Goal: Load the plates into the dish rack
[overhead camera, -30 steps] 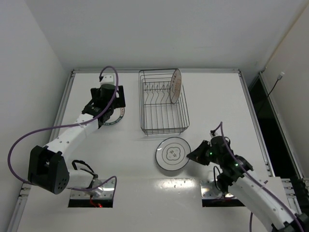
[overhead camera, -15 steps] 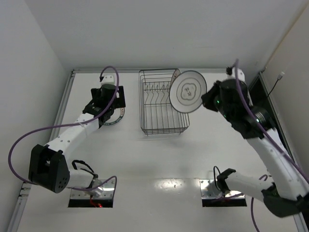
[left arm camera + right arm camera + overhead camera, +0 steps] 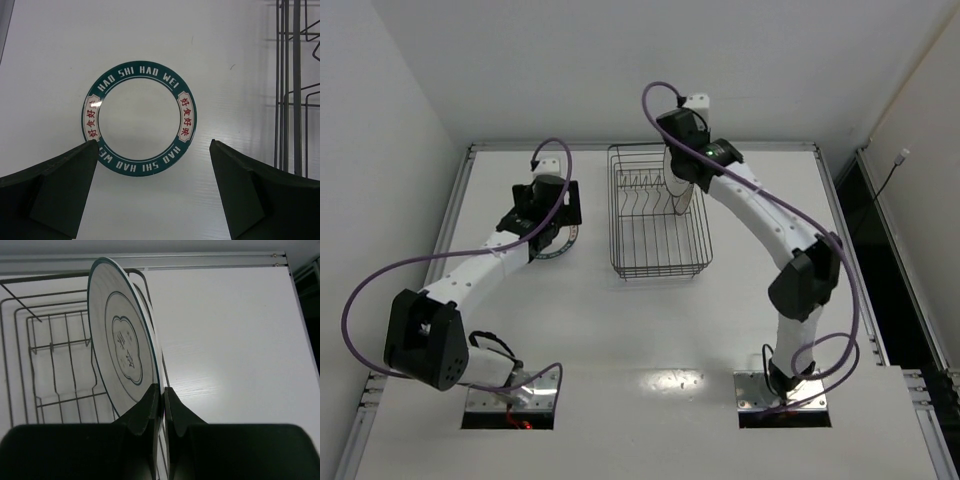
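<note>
Here, spread left gripper point(image 3: 153, 144) frames "HAO SHI HAO WEI" point(image 3: 137, 73); right gripper point(image 3: 162, 388) clamps plate point(image 3: 116, 335).

a robot lab test cell, it seems: a plain white table point(image 3: 580, 320) with a metal edge rail point(image 3: 450, 215), bare white walls point(image 3: 620, 70) at 9 and 12 o'clock, left arm point(image 3: 470, 275) and right arm point(image 3: 760, 215) bolted at 6 o'clock, with purple cables point(image 3: 360, 287).
</note>
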You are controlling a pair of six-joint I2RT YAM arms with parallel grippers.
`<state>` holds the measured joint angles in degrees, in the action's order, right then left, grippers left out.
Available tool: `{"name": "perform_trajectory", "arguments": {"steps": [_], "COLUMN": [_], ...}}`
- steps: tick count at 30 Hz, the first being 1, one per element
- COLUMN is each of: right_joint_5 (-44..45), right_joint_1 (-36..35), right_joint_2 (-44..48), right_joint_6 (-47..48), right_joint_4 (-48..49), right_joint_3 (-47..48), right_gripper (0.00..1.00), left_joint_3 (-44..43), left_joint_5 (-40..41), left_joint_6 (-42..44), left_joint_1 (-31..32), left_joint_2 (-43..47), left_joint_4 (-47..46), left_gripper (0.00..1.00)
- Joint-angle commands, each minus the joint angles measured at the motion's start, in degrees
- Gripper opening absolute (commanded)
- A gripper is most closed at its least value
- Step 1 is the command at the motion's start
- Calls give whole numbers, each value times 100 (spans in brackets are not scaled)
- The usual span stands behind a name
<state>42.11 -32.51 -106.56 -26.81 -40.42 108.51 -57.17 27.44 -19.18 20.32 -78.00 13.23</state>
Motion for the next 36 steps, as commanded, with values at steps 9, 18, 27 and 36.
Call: {"name": "perform_trajectory", "arguments": {"steps": [9,18,27,36], "right_joint_5": [1185,1572,1713,1335], "right_joint_1": [-282,-396,-344,-291], "right_joint_2": [-1156,-649,-400,-1147], "right_joint_6": [791,808,1213,827], "right_joint_4": [632,912,1168,897], "right_joint_3": [549,250,346,48], "right_gripper": [0,0,0,0], "left_joint_3": [-277,-277,-277,-277], "left_joint_5": [-11,-11,-11,-11], "left_joint_6": [-51,-51,-51,-51], "left_joint_1": [34,34,34,34], "left_joint_2": [-172,-225,-225,-225], "left_joint_4": [-75,-75,-75,-75], "left_gripper": [92,92,92,92]}}
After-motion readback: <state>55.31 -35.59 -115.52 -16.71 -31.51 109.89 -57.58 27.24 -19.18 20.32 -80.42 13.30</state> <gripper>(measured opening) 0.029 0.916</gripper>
